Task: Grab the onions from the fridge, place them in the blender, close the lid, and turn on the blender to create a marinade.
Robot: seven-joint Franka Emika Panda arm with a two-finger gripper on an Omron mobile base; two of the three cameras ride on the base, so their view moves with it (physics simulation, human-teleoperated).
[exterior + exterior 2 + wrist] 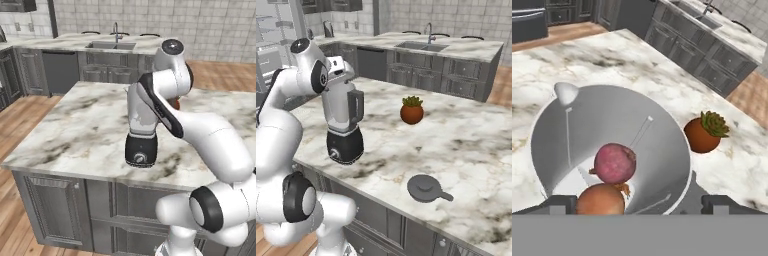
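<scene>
Gripper [640,204] spread wide, holding nothing, hanging right above the open blender [609,150] mouth. Both onions sit inside the jug straight below the fingertips: red-purple onion [614,162] touching the orange-brown onion [600,199]. Lid [424,188] lies on the counter [471,145], well off to the side, nearer the front edge than the potted plant [705,132].

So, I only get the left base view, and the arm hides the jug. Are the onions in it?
Observer: Yes. The hand view shows the red onion and the brown onion both inside the jug.
Operator: Is the lid on?
Observer: No. In the right base view the lid lies flat on the counter, apart from the blender.
Operator: And the gripper?
Observer: The gripper is open above the jug's mouth, holding nothing.
</scene>
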